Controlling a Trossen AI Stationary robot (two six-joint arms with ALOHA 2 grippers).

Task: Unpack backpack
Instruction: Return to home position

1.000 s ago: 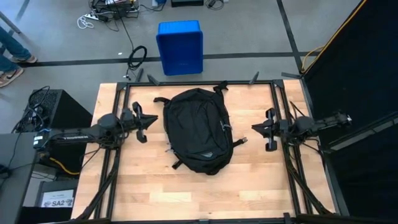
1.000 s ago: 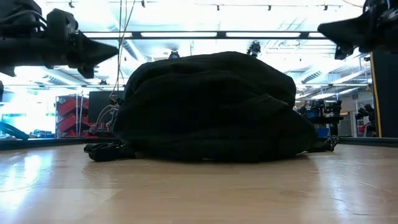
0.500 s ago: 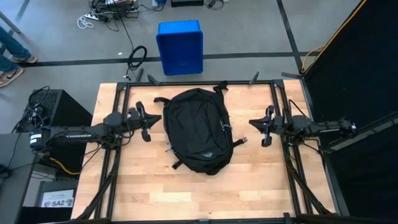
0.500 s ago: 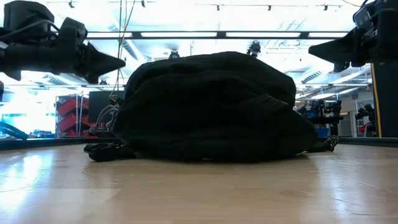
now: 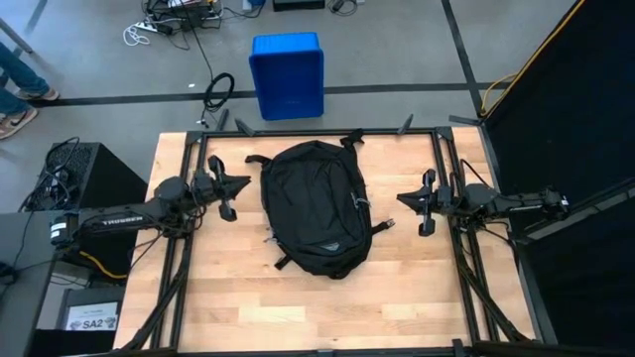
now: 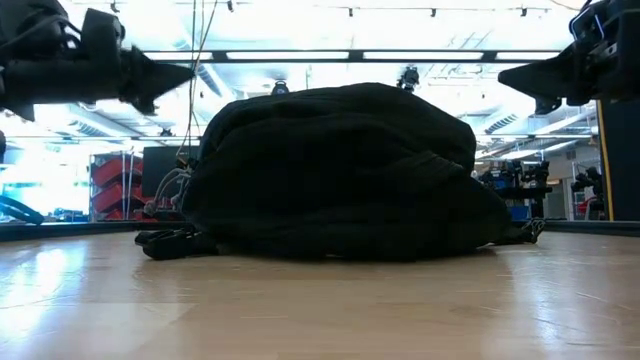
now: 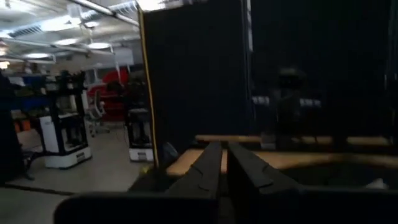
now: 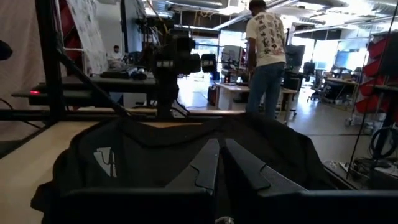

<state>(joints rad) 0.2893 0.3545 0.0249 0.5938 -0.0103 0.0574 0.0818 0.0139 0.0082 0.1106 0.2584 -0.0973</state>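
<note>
The backpack (image 5: 316, 206) lay mid-table (image 5: 248, 297), zipped shut as far as I could tell, with nothing out on the wood. The left gripper (image 5: 238, 183) and right gripper (image 5: 407, 199) hung either side, apart from it, fingers pinched together and empty. So no unpacking to show, I reckoned.

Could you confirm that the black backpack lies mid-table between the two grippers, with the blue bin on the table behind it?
Not quite: the high view shows the blue bin on the floor beyond the table. The backpack does lie mid-table between the left gripper and right gripper.
</note>
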